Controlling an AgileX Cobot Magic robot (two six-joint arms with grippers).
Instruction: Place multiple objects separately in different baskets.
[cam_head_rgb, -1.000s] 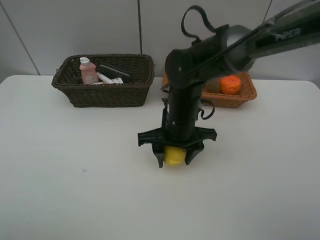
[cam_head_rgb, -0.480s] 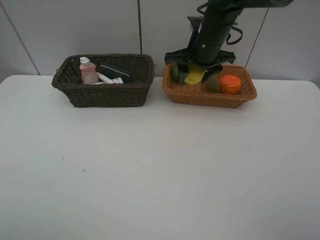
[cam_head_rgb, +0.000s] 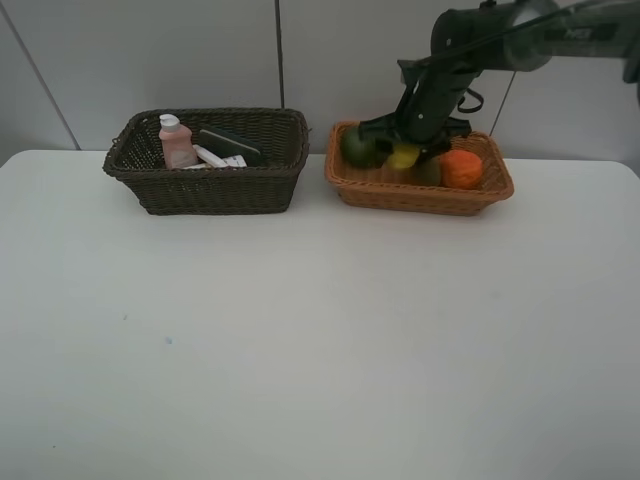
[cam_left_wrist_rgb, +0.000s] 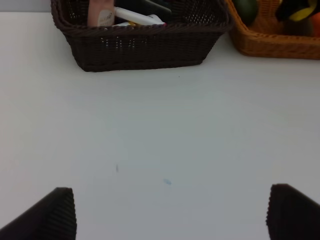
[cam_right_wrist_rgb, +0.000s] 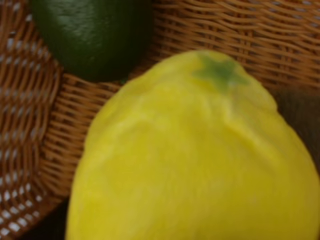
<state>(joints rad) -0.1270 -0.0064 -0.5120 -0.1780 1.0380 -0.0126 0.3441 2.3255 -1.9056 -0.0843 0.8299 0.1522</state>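
Observation:
My right gripper (cam_head_rgb: 405, 150) is down inside the orange-tan basket (cam_head_rgb: 420, 195), opening to let go of the yellow lemon (cam_head_rgb: 404, 156). The lemon (cam_right_wrist_rgb: 195, 160) fills the right wrist view, with the dark green avocado (cam_right_wrist_rgb: 95, 35) beside it on the weave. The avocado (cam_head_rgb: 358, 148), the kiwi (cam_head_rgb: 428, 172) and the orange (cam_head_rgb: 461, 168) lie in that basket. The dark brown basket (cam_head_rgb: 215, 190) holds the pink bottle (cam_head_rgb: 177, 142), the marker (cam_head_rgb: 215, 157) and the dark eraser block (cam_head_rgb: 230, 145). My left gripper (cam_left_wrist_rgb: 170, 215) is open and empty above the table.
The two baskets stand side by side at the back of the white table (cam_head_rgb: 320, 340), close to the grey wall. The left wrist view shows the dark basket (cam_left_wrist_rgb: 145, 47) and a corner of the orange-tan basket (cam_left_wrist_rgb: 280, 45).
My right gripper carried the lemon from the table's middle up and back over the orange-tan basket, then lowered it into the basket between the avocado and the kiwi.

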